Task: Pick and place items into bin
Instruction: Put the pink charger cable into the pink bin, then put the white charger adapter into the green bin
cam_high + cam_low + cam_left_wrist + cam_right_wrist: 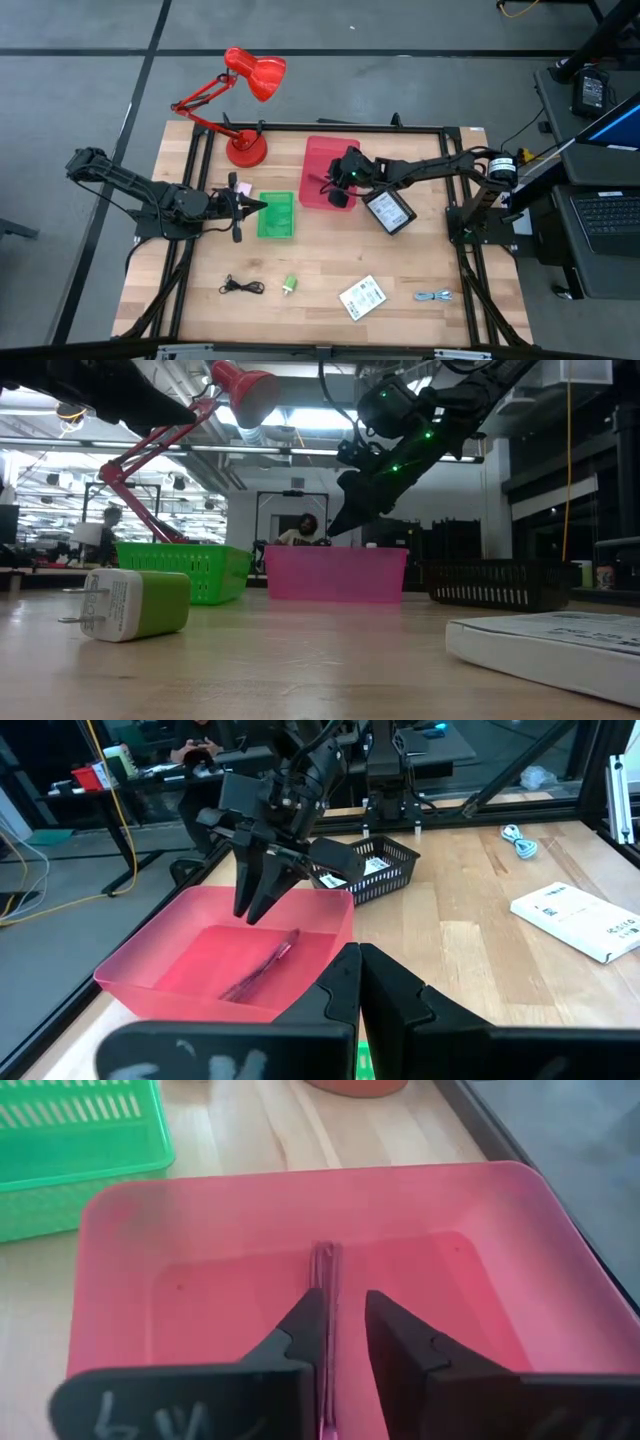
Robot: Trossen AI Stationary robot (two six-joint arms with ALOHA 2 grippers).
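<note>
**Maroon cable in the pink bin, right fingers slightly parted above it**

While my right gripper [340, 1325] hangs over the pink bin [318, 160] near the bench's far edge, its two dark fingers stand a little apart, with nothing clamped between them. A thin maroon cable [262, 965] lies on the bin's floor directly below the fingertips; in my right wrist view it runs as a narrow strip through the gap between the fingers.

My left gripper [243, 208] waits at the left side of the green basket [277, 216], its fingers pressed together and empty.

On the bench's near half lie the other items: a black coiled cable [241, 287] toward the near-left corner, a small green charger plug [290, 285] just to its right, a white printed packet [362, 297] near the middle of the near edge, and a blue-grey coiled cable [433, 296] toward the near-right corner. A black basket [390, 211] sits right of the pink bin, holding a second white packet [368, 866]. A red desk lamp [245, 95] stands at the far-left part of the bench.
</note>
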